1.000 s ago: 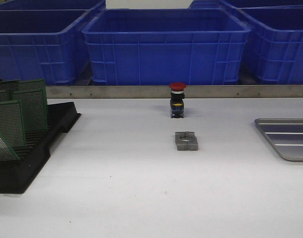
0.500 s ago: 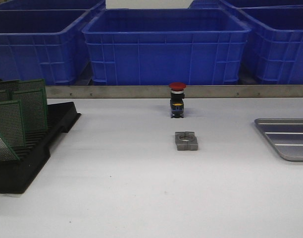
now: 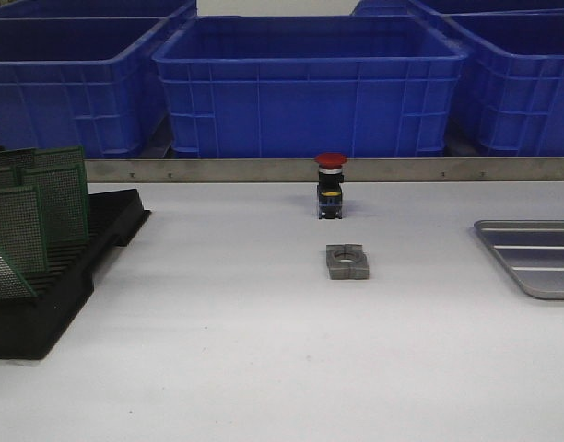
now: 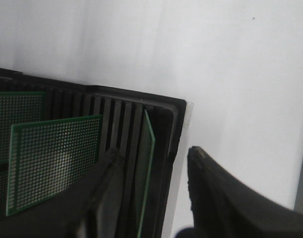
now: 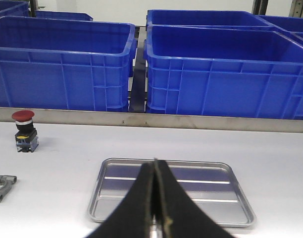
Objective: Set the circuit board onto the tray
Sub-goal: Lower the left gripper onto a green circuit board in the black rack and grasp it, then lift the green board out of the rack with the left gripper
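Several green perforated circuit boards (image 3: 53,195) stand upright in a black slotted rack (image 3: 102,244) at the table's left. In the left wrist view my left gripper (image 4: 155,153) is open, its fingers either side of the end board (image 4: 147,168), which stands edge-on in the rack's (image 4: 164,114) last slots; they do not touch it. Another board (image 4: 52,163) stands a few slots away. The silver ribbed tray (image 3: 531,253) lies at the table's right edge. My right gripper (image 5: 155,166) is shut and empty, just in front of the tray (image 5: 201,191). Neither gripper shows in the front view.
A red-capped push button (image 3: 330,187) and a grey metal block (image 3: 346,261) sit mid-table, between rack and tray. Large blue plastic bins (image 3: 310,83) stand behind a metal rail (image 3: 264,170) at the table's back edge.
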You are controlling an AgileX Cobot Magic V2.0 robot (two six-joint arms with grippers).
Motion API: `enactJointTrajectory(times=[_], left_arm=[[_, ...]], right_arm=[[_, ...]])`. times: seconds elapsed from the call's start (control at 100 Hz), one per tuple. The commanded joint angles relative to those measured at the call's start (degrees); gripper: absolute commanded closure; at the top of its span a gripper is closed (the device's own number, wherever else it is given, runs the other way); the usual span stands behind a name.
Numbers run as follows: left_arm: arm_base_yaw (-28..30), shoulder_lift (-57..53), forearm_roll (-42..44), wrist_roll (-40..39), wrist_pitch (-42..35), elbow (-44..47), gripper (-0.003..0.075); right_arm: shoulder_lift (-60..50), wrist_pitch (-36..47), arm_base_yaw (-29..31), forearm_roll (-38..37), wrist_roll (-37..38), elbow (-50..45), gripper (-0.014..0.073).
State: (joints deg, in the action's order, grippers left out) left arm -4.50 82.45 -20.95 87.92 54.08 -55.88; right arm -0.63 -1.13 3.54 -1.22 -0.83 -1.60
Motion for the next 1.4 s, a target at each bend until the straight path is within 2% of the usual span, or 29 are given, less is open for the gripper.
enactJointTrajectory(times=[0.0, 0.37, 0.47, 0.64, 0.95, 1.17, 1.29, 1.39], left_arm=[[-0.4, -0.2, -2.2, 0.4, -1.2, -1.9, 0.0426], [-0.4, 5.0, -2.9, 0.4, -3.9, -1.9, 0.044], [-0.4, 5.0, -2.9, 0.4, -3.9, -1.9, 0.0535], [-0.4, 5.0, -2.9, 0.4, -3.8, -1.9, 0.0742], [-0.4, 4.0, -1.3, 0.4, -1.8, -2.8, 0.0741], [-0.6, -2.6, -0.3, 0.4, 2.0, -4.9, 0.0741], [-0.6, -6.7, -3.4, 0.4, 2.1, -5.5, 0.0741], [-0.8, -8.7, -9.7, 0.7, 3.1, -5.5, 0.0741]], right_arm=[[-1.5, 4.7, 0.0, -0.4, -0.1, 0.8, 0.0706], [-1.5, 4.7, 0.0, -0.4, -0.1, 0.8, 0.0706], [-1.5, 4.7, 0.0, -0.4, -0.1, 0.8, 0.0706], [-1.5, 4.7, 0.0, -0.4, -0.1, 0.8, 0.0706], [-1.5, 4.7, 0.0, -0.4, -0.1, 0.8, 0.0706], [-1.5, 4.7, 0.0, -0.4, -0.1, 0.8, 0.0706], [-1.5, 4.7, 0.0, -0.4, -0.1, 0.8, 0.0706], [-1.5, 4.7, 0.0, -0.4, -0.1, 0.8, 0.0706]])
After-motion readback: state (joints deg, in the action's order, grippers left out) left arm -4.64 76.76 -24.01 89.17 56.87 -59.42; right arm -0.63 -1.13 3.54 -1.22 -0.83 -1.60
